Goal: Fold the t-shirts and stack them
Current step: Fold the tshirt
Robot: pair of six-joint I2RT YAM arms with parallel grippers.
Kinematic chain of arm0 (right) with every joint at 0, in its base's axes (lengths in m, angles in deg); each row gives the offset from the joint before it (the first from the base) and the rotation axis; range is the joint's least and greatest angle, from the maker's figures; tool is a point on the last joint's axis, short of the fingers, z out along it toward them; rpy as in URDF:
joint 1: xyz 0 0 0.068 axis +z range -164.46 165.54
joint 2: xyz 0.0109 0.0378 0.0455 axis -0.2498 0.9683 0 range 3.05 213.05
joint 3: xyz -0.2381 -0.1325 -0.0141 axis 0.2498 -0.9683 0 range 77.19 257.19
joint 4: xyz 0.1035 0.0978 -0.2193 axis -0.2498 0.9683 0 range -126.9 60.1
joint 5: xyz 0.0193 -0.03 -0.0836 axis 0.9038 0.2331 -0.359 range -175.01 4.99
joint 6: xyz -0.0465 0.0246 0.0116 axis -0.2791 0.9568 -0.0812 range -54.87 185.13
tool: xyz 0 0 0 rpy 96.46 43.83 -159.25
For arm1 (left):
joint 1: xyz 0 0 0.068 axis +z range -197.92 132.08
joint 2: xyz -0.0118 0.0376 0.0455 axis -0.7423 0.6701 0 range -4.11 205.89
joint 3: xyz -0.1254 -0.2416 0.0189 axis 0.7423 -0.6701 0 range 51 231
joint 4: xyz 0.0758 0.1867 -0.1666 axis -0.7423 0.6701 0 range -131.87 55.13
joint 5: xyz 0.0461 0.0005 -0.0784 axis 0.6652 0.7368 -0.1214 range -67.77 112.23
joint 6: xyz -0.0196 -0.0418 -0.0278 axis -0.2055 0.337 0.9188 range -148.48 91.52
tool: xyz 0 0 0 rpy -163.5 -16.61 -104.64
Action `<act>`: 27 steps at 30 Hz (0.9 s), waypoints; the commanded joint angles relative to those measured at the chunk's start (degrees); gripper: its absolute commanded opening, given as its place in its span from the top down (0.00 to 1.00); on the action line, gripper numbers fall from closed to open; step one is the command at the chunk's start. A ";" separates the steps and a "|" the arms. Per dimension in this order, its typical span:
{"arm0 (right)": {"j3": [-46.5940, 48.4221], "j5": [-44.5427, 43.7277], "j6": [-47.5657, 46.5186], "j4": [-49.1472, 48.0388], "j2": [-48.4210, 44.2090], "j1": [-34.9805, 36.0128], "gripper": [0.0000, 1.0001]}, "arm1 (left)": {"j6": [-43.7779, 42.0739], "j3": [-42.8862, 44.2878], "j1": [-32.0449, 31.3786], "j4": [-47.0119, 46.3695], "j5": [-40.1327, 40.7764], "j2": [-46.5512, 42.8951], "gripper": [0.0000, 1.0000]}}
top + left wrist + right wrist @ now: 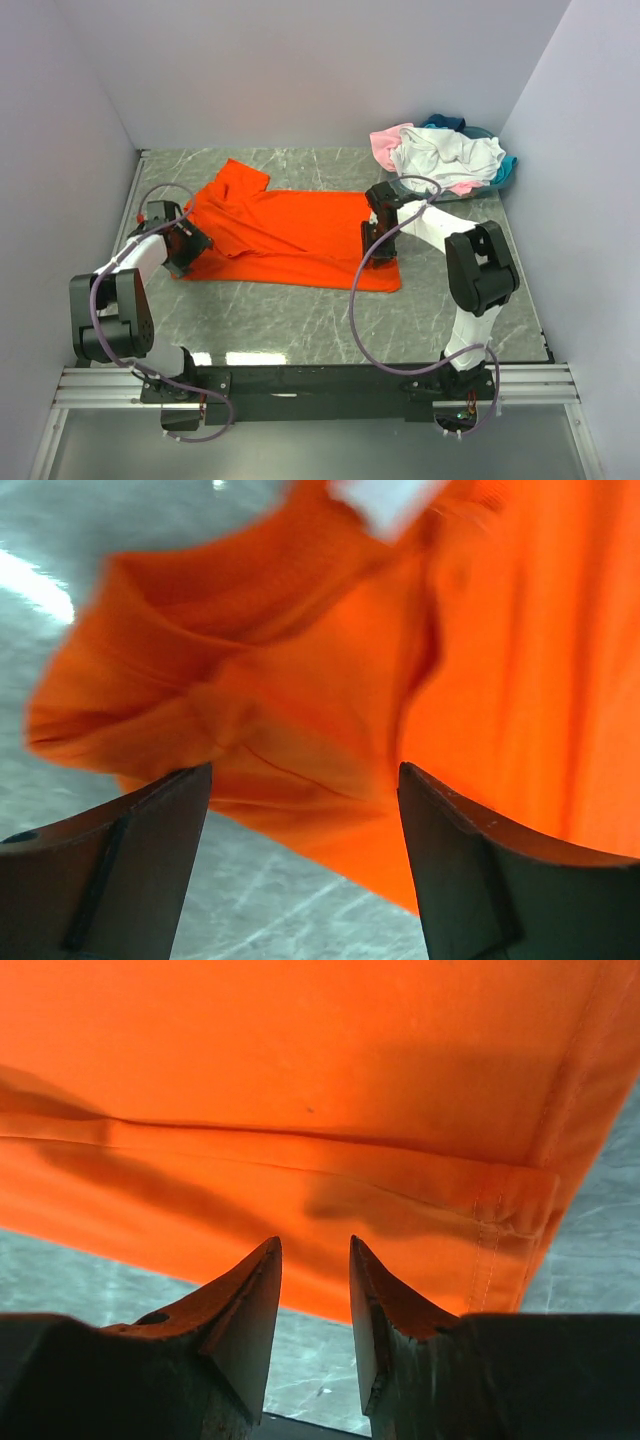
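Observation:
The bright orange t-shirt [290, 235] lies spread on the grey marble table, its long side folded over. My left gripper [197, 240] is open at the shirt's neck end; in the left wrist view [305, 780] its jaws stand wide apart over the rumpled orange collar [300, 710], gripping nothing. My right gripper [374, 250] is at the shirt's right hem; in the right wrist view [315, 1250] its jaws stand a little apart just over the stitched orange hem [300, 1080], with nothing between them. The white [445, 155], pale pink [385, 140] and teal [455, 125] t-shirts lie heaped at the back right.
The table [300, 310] is walled by white panels at the left, back and right. A black and silver rail [320, 385] with both arm bases runs along the near edge. A white neck label [385, 500] shows on the orange shirt.

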 commanded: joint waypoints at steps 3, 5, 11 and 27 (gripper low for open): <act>-3.27 0.91 -0.34 -2.32 1.27 0.22 0.59 | 2.09 -2.17 4.55 -5.31 -1.63 -0.99 0.19; -3.98 1.27 -0.07 -2.23 1.89 0.13 0.60 | 2.00 -3.04 5.43 -6.27 -1.37 0.24 0.19; -6.79 0.83 -0.07 -1.45 2.50 1.10 0.60 | 3.40 -4.63 7.89 -9.79 -1.36 3.05 0.18; -13.12 1.36 1.95 1.46 -0.75 5.57 0.60 | 8.58 -10.78 11.58 -8.21 5.75 -4.94 0.15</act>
